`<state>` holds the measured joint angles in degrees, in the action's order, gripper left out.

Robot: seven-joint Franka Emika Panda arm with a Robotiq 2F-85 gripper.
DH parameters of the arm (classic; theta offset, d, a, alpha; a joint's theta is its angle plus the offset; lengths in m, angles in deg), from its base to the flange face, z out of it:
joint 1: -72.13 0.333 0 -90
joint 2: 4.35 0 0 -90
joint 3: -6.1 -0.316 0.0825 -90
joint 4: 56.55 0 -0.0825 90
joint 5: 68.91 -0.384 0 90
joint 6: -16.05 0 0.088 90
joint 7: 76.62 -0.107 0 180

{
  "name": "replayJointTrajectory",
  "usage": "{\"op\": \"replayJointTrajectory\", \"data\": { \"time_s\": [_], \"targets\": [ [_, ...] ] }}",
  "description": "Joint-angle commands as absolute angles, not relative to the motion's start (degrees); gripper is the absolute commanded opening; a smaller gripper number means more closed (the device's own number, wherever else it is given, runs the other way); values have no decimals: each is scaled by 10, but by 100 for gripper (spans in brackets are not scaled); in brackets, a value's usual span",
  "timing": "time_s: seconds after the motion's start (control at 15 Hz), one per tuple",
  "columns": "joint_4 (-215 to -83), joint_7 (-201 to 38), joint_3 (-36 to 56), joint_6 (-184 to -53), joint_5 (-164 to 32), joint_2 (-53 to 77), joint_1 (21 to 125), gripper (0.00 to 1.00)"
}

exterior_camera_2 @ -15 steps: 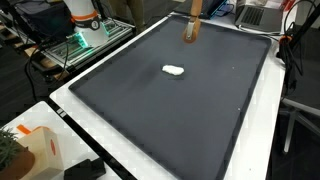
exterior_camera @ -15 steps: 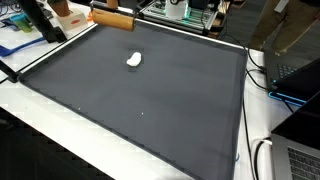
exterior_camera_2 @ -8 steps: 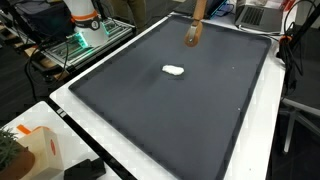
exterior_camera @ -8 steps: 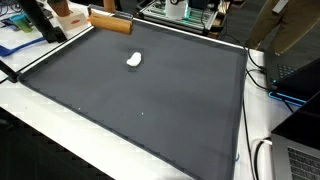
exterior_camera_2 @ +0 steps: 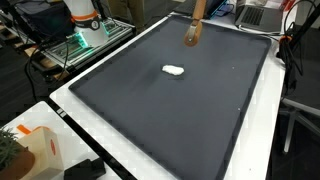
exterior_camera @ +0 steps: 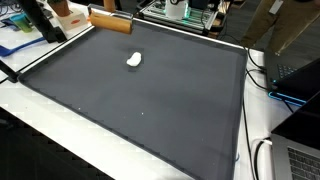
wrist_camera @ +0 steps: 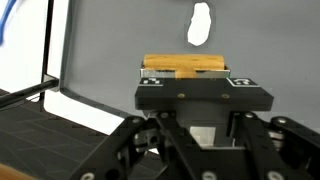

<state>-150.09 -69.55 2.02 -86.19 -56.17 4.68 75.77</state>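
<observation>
My gripper (wrist_camera: 190,76) is shut on the handle of a long wooden roller (wrist_camera: 185,66), which hangs below the two pads. In both exterior views the wooden roller (exterior_camera: 110,21) (exterior_camera_2: 192,30) hangs over the far edge of a dark grey mat (exterior_camera: 150,100) (exterior_camera_2: 170,110). The gripper body itself is out of frame there. A small white lump (exterior_camera: 134,59) (exterior_camera_2: 174,70) (wrist_camera: 199,22) lies on the mat a short way ahead of the roller, apart from it.
The white table rim (exterior_camera: 60,125) (exterior_camera_2: 120,150) surrounds the mat. An orange and white box (exterior_camera_2: 40,150) and dark gear sit at one corner. The robot base (exterior_camera_2: 85,20), cables (exterior_camera: 262,80) and a laptop (exterior_camera: 300,150) stand beyond the edges.
The wooden roller has shifted slightly over the last second and is still moving slowly. The white lump has not moved.
</observation>
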Motion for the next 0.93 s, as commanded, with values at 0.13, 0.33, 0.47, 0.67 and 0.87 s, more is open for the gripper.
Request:
{"op": "replayJointTrajectory", "data": {
  "time_s": [0.13,0.33,0.47,0.67,0.87],
  "targets": [
    [-1401,-716,42,-785,-593,124,742,22],
    [-1327,-730,58,-733,-639,179,719,22],
    [-1279,-736,65,-698,-681,209,701,22],
    [-1215,-765,73,-667,-713,246,685,22],
    [-1246,-749,71,-692,-700,233,685,47]
  ]
}}
